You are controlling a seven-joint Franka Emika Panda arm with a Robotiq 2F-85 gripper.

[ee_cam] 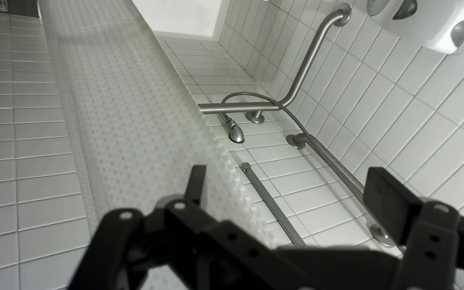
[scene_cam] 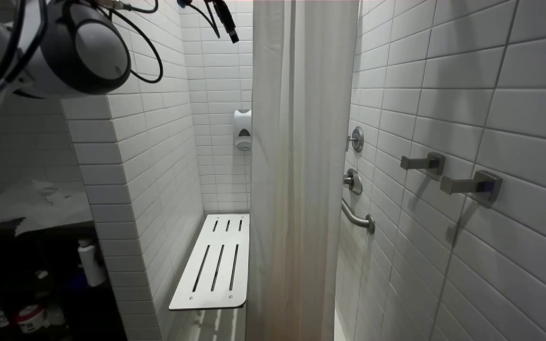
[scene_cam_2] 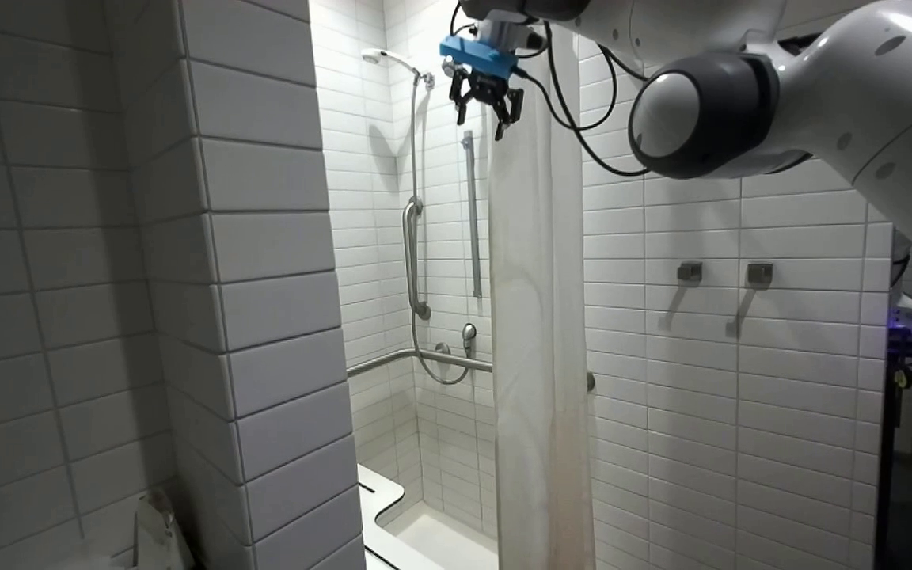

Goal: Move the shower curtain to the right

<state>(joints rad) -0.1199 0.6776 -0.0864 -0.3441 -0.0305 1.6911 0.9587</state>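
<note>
Beside the claw (scene_cam_2: 480,124), the curtain (scene_cam_2: 537,332)

Shower curtain (scene_cam: 299,170): foot cut off, both exterior views. Dispenser (scene_cam: 241,131), above far edge of bench (scene_cam: 210,264): right side hidden behind curtain.

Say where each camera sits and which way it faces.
Exterior view, outside the stall, faces curtain and bench; arm, partial jaws at top.
Exterior view, also outside, faces curtain and shower head; arm, jaws at top.
Wrist view, arm-mounted, looks down at curtain and grab bar; jaws at bottom.
Both exterior views share curtain and hooks.
</note>
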